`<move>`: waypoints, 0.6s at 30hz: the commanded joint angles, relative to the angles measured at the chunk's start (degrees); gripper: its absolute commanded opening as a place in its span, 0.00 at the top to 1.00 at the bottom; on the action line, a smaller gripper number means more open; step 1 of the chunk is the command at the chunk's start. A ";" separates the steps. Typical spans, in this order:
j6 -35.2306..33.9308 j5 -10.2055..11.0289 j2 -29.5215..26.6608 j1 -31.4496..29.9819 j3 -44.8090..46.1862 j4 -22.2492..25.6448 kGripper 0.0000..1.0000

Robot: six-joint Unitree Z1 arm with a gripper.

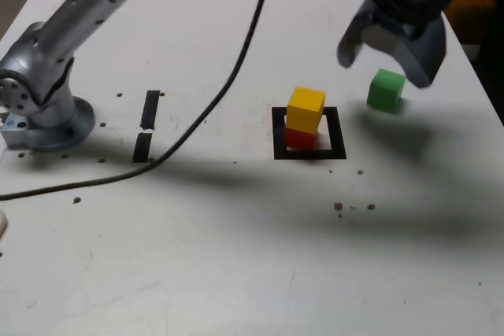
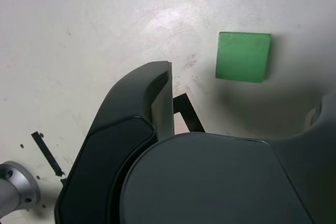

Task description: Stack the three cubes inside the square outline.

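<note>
A yellow cube (image 1: 305, 108) sits on a red cube (image 1: 299, 138) inside the black square outline (image 1: 335, 130), a little toward its near left corner in the exterior view. To the exterior view's right of the outline a green cube (image 1: 386, 90) stands alone on the white table. My gripper (image 1: 384, 64) hangs open just above it, with nothing between its jaws. In the wrist view the green cube (image 2: 243, 56) lies on the table between and beyond the two dark fingers (image 2: 157, 98) of the gripper (image 2: 241, 93). A corner of the outline (image 2: 187, 112) shows beside one finger.
The arm's silver base (image 1: 43, 112) is bolted at the exterior view's left. A black cable (image 1: 236, 68) runs across the table from it. Two short black tape strips (image 1: 148, 123) lie near the base. The table's edge (image 1: 488, 84) is close on the right of the green cube.
</note>
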 commanded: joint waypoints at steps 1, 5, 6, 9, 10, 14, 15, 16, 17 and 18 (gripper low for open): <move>0.46 -0.55 1.55 0.28 -0.52 1.04 0.02; 1.20 -2.16 4.07 0.73 -1.12 1.12 0.03; 1.41 -2.46 4.68 0.88 -1.32 1.11 0.04; 2.33 -2.92 6.35 1.34 -2.40 1.06 0.05; 2.61 -2.96 6.68 1.43 -2.73 1.05 0.06; 4.60 -3.08 8.38 1.92 -5.20 1.02 0.08; 5.17 -3.10 8.73 2.06 -5.81 1.02 0.09; 5.54 -3.11 8.94 2.15 -6.17 1.00 0.10; 5.86 -3.11 9.12 2.23 -6.47 0.96 0.10; 6.15 -3.11 9.31 2.31 -6.75 0.94 0.12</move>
